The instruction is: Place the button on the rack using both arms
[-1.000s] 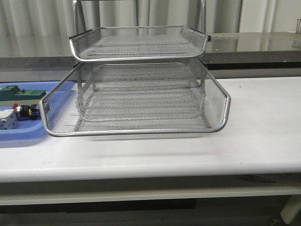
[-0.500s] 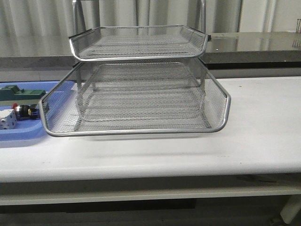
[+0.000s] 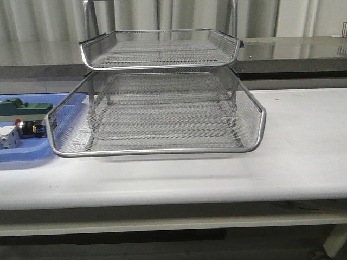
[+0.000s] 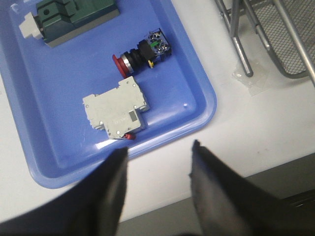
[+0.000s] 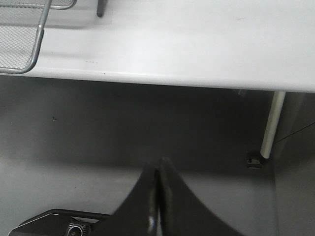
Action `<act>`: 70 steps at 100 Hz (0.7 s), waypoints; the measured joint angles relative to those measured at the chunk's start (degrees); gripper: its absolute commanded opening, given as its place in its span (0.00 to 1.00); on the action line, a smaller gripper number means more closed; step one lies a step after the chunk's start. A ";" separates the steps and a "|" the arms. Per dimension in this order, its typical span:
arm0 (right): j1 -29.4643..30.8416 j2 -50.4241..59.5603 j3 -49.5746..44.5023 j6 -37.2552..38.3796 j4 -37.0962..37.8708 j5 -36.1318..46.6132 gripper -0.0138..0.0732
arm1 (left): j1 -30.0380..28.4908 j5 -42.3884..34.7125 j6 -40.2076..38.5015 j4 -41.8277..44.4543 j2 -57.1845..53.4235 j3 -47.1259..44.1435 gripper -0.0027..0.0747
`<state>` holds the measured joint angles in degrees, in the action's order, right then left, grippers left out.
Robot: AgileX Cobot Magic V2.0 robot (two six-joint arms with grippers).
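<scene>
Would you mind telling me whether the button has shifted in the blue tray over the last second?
No. The button stays beside the white block, just left of the rack rim.

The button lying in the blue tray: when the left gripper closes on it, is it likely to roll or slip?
The button lies on its side; its round red head and collar could let it roll. The boxy rear block probably limits that. The blue tray looks smooth, so a nudge may slide it.

Almost no change seen across the front view. Only a small difference at the button (image 3: 28,128) in the blue tray (image 3: 24,156): bright glint beside its red head now slightly dimmer than before.
</scene>
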<state>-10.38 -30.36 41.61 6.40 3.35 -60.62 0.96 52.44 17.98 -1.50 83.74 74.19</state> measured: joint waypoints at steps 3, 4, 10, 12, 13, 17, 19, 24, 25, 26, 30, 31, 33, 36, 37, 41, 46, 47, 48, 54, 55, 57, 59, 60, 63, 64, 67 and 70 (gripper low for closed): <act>0.00 0.00 0.00 0.00 0.00 0.00 0.08 | 0.00 0.11 0.13 0.12 0.00 0.00 0.78; 0.00 0.00 0.00 0.00 0.00 0.00 0.08 | 0.00 0.08 0.13 0.24 0.00 0.00 0.79; 0.00 0.00 0.00 0.00 0.00 0.00 0.08 | 0.00 -0.03 0.21 0.25 0.00 0.00 0.81; 0.00 0.00 0.00 0.00 0.00 0.00 0.08 | 0.00 -0.18 0.21 0.25 0.00 0.00 0.81; 0.00 0.00 0.00 0.00 0.00 0.00 0.08 | 0.00 -0.31 0.21 0.25 0.00 0.00 0.81; 0.00 0.00 0.00 0.00 0.00 0.00 0.08 | 0.00 -0.55 0.21 0.25 0.00 0.00 0.81; 0.00 0.00 0.00 0.00 0.00 0.00 0.08 | 0.00 -0.79 0.21 0.25 0.00 0.00 0.81; 0.00 0.00 0.00 0.02 0.00 0.00 0.08 | 0.00 -1.15 1.15 0.46 0.00 0.00 0.81; 0.00 0.00 0.00 0.02 0.00 0.00 0.08 | 0.00 -1.30 1.43 0.47 0.00 0.00 0.81; 0.00 0.00 0.00 0.02 0.00 0.00 0.08 | 0.00 -1.42 1.74 0.47 0.00 0.00 0.81; 0.00 0.00 0.00 0.02 0.00 0.00 0.08 | 0.00 -1.56 4.31 0.71 0.11 0.00 0.81; 0.00 0.00 0.00 0.02 0.00 0.00 0.08 | 0.00 -1.56 5.39 0.85 0.11 0.00 0.81; 0.00 0.00 0.00 0.02 0.00 0.00 0.08 | 0.00 -1.56 6.52 0.95 0.28 0.00 0.81; 0.00 0.00 0.00 0.02 0.00 0.00 0.08 | 0.00 -1.64 9.40 1.50 0.52 0.00 0.81; 0.00 0.00 0.00 0.02 0.00 0.00 0.08 | 0.00 -1.69 9.93 1.50 0.66 0.11 0.81; 0.00 0.00 0.00 0.02 0.00 0.00 0.08 | 0.00 -1.85 12.87 1.94 1.26 0.11 0.81; 0.00 0.00 0.00 0.02 0.00 0.00 0.08 | 0.00 -2.40 15.11 2.38 2.05 0.22 0.81; 0.00 0.00 0.00 0.02 0.00 0.00 0.08 | 0.00 -2.68 15.67 2.49 2.34 0.22 0.81; 0.00 0.00 0.00 0.02 0.00 0.00 0.08 | 0.00 -2.82 16.10 2.74 2.65 0.22 0.81; 0.00 0.00 0.00 0.02 0.00 0.00 0.08 | 0.00 -4.38 17.31 3.30 3.98 0.22 0.81; 0.00 0.00 0.00 0.02 0.00 0.00 0.08 | 0.00 -4.60 17.48 3.32 4.34 0.22 0.81; 0.00 0.00 0.00 0.02 0.00 0.00 0.08 | 0.00 -5.10 17.73 3.51 4.91 0.22 0.81; 0.00 0.00 0.00 0.02 0.00 0.00 0.08 | 0.00 -5.64 17.93 3.80 5.32 0.33 0.81; 0.00 0.00 0.00 0.02 0.00 0.00 0.08 | 0.00 -6.04 18.03 4.09 5.76 0.31 0.81; 0.00 0.00 0.00 0.02 0.00 0.00 0.08 | 0.00 -6.74 18.27 4.57 6.67 0.34 0.81; 0.00 0.00 0.00 0.02 0.00 0.00 0.08 | 0.00 -6.89 18.28 4.72 6.91 0.34 0.81; 0.00 0.00 0.00 0.02 0.00 0.00 0.08 | 0.00 -7.54 18.66 5.36 8.13 0.48 0.81; 0.00 0.00 0.00 0.02 0.00 0.00 0.08 | 0.00 -7.95 18.92 5.79 9.17 0.73 0.81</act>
<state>-10.38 -30.36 41.61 6.42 3.35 -60.62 0.96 44.49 36.90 4.29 92.91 74.92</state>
